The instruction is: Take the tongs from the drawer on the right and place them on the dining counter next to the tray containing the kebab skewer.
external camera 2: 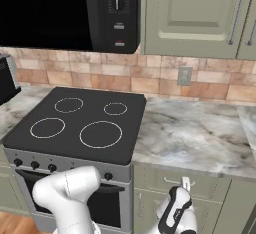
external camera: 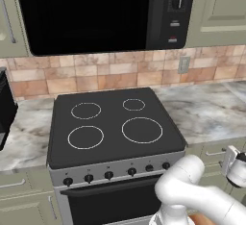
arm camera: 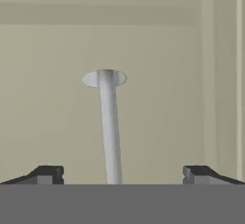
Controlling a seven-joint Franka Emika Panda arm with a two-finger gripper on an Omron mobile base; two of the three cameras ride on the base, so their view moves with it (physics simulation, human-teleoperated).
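The tool (arm camera: 122, 175) is spread wide, its fingertips (arm camera: 48, 174) either side of the silver bar handle (arm camera: 109, 127), apparently lined up to pull the drawer (arm camera: 72, 98) open. That sage-green front sits shut under the bench (external camera 2: 200, 133) edge. No writing is readable.

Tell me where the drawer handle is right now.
In the hand view the silver bar handle stands between the open gripper fingertips, against the sage-green drawer front; in the right base view it's under the worktop, right of the stove.
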